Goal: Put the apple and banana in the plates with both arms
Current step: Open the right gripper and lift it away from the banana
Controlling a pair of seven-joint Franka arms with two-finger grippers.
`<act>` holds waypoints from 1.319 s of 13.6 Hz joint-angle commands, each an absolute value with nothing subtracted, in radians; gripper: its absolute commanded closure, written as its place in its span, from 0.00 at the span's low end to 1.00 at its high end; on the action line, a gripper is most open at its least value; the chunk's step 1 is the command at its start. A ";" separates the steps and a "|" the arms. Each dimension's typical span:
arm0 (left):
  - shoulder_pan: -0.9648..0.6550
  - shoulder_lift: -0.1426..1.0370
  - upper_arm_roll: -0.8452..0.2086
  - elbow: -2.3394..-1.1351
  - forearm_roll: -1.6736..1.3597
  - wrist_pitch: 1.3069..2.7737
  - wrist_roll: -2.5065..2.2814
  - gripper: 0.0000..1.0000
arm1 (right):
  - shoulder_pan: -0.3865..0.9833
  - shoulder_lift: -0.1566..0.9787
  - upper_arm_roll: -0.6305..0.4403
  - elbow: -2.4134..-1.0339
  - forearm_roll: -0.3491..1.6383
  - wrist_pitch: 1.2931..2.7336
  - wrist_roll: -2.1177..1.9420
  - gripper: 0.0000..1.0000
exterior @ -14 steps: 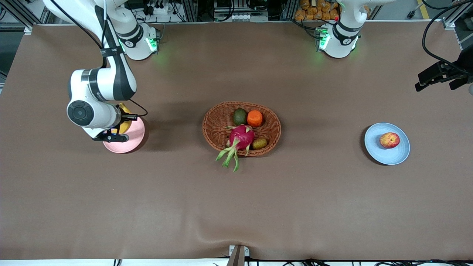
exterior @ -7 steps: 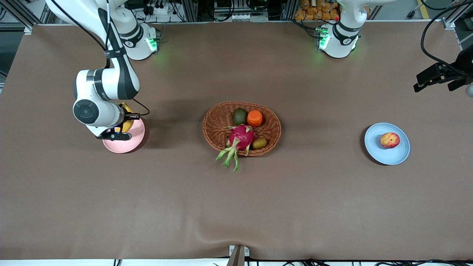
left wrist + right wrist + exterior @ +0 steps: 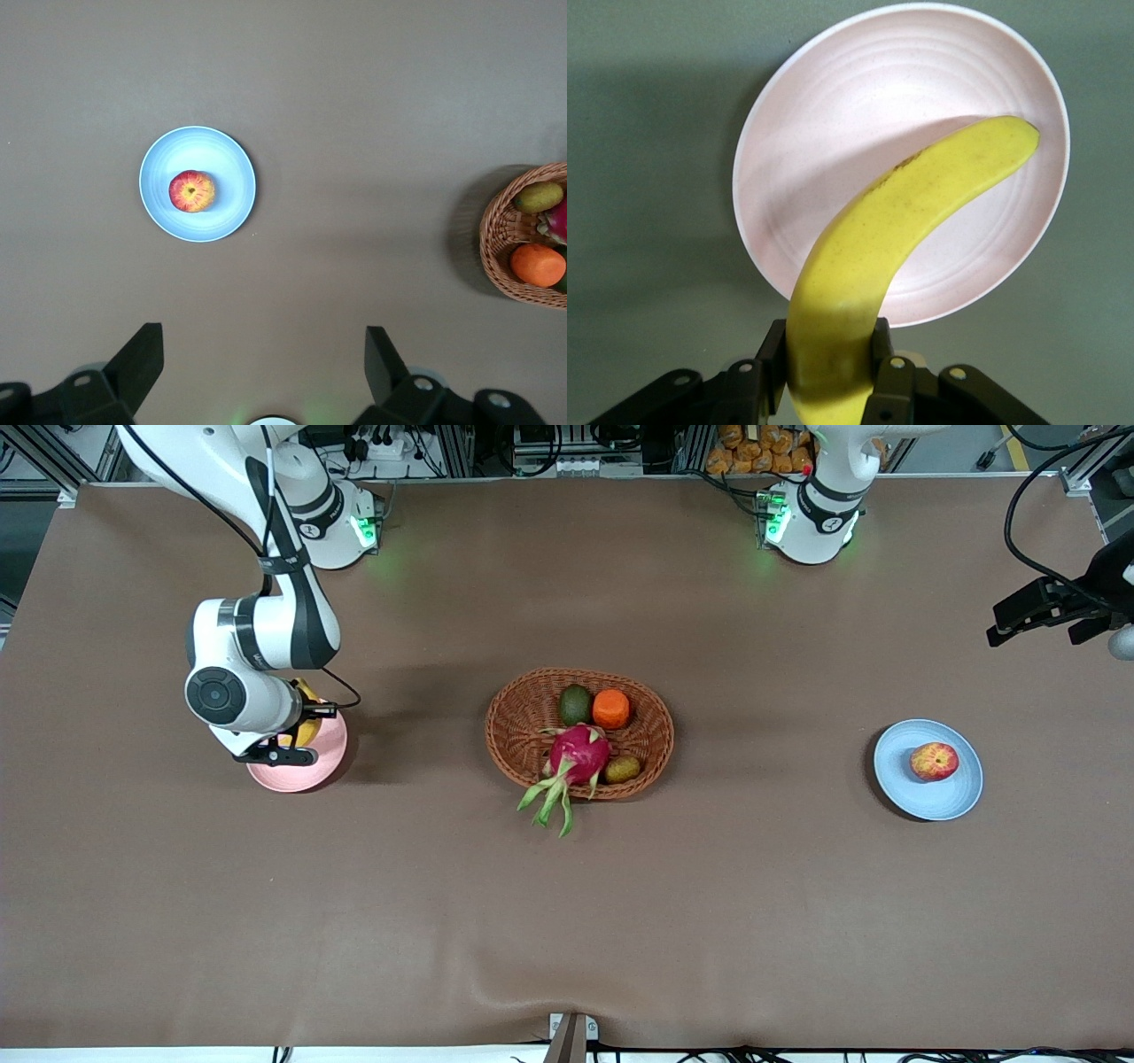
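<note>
Squarely banana between right jaws (clamped)

two white jointed arms, black bands at the joints. right arm: round black end cap, thin black cable along the link, black gripper with small screws. left arm: green-lit base. left gripper: black, angular fingers.

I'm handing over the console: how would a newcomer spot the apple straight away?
Find the wicker basket mid-table, then look toward the left arm's end for the light blue plate. The apple sits on it alone, red with yellow patches, unlike the plain orange fruit in the basket.
</note>
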State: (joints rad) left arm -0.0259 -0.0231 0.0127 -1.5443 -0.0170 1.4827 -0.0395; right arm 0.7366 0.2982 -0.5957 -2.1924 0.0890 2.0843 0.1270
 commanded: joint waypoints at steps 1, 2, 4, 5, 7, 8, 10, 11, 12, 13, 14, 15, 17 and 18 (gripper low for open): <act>-0.029 -0.023 0.008 -1.546 -0.021 1.493 -0.026 0.00 | 0.724 0.304 -0.594 -2.191 0.067 2.098 0.127 0.60; -0.029 -0.023 0.000 -1.546 -0.021 1.493 -0.028 0.00 | 0.718 0.305 -0.594 -2.187 0.071 2.097 0.127 0.17; -0.029 -0.021 -0.011 -1.545 -0.018 1.493 -0.028 0.00 | 0.701 0.305 -0.594 -2.162 0.074 2.082 0.129 0.00; -0.028 -0.021 -0.011 -1.545 -0.018 1.493 -0.028 0.00 | 0.700 0.304 -0.594 -2.128 0.075 2.041 0.129 0.00; -0.028 -0.020 -0.011 -1.545 -0.018 1.493 -0.028 0.00 | 0.689 0.302 -0.594 -2.033 0.077 1.927 0.132 0.00; -0.028 -0.020 -0.012 -1.545 -0.018 1.493 -0.028 0.00 | 0.687 0.298 -0.594 -1.981 0.078 1.870 0.132 0.00; -0.026 -0.011 -0.012 -1.545 -0.020 1.493 -0.028 0.00 | 0.680 0.293 -0.597 -1.851 0.089 1.726 0.132 0.00; -0.026 -0.009 -0.012 -1.545 -0.018 1.493 -0.028 0.00 | 0.673 0.293 -0.597 -1.774 0.089 1.650 0.130 0.00; -0.028 -0.009 -0.012 -1.545 -0.018 1.493 -0.029 0.00 | 0.666 0.291 -0.597 -1.700 0.090 1.581 0.130 0.00; -0.028 -0.009 -0.012 -1.543 -0.018 1.493 -0.034 0.00 | 0.658 0.291 -0.597 -1.628 0.091 1.515 0.130 0.00; -0.028 -0.009 -0.012 -1.539 -0.018 1.493 -0.032 0.00 | 0.649 0.290 -0.597 -1.567 0.091 1.464 0.129 0.00; -0.028 -0.009 -0.012 -1.539 -0.018 1.493 -0.031 0.00 | 0.643 0.288 -0.597 -1.513 0.091 1.424 0.127 0.00; -0.026 -0.009 -0.012 -1.539 -0.018 1.493 -0.032 0.00 | 0.637 0.282 -0.598 -1.453 0.091 1.393 0.124 0.00; -0.028 -0.008 -0.012 -1.539 -0.018 1.493 -0.034 0.00 | 0.634 0.267 -0.598 -1.447 0.092 1.391 0.117 0.00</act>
State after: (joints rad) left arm -0.0279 -0.0094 -0.0102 -1.5466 -0.0170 1.4894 -0.0395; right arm 0.6564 0.2755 -0.6079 -1.4849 0.0903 1.4158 0.1274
